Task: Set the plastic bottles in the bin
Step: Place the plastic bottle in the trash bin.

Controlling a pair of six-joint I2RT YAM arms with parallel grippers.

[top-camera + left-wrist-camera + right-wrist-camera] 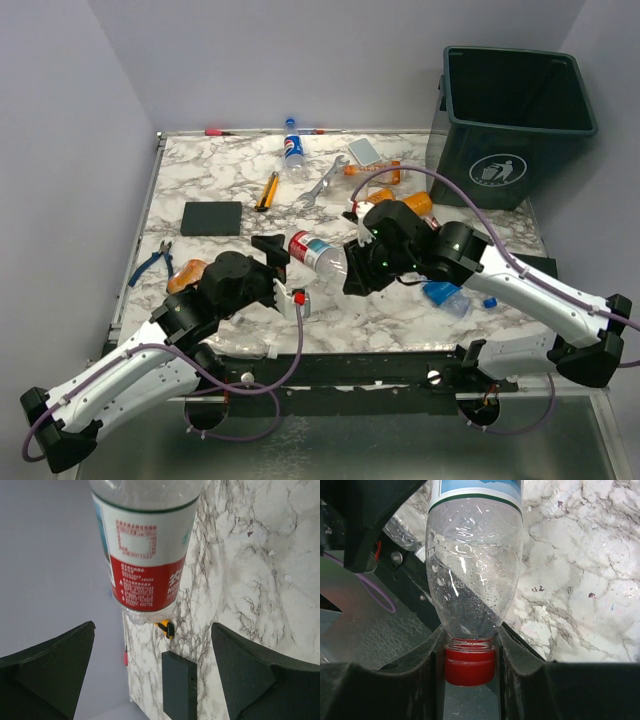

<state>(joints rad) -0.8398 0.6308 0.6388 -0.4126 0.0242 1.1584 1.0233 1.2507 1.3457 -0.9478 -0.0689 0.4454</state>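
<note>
My right gripper [345,268] [470,660] is shut on the red cap [470,666] of a clear plastic bottle [312,251] [475,575] with a red and white label, held off the table at its middle. The bottle's base [147,555] points toward my left gripper [283,272] [152,670], which is open and a short way from it, touching nothing. More bottles lie about: a blue-labelled one [293,152] at the back, orange ones [385,177] [415,203] [185,272], a crushed blue one [443,295]. The dark green bin [520,120] stands at the far right.
A silver wrench [322,182], a yellow-handled tool [268,190] [166,628] and a grey card [364,151] lie at the back centre. A black block [211,217] [179,685] and blue pliers [152,262] are on the left. Another clear bottle [240,347] lies under the left arm.
</note>
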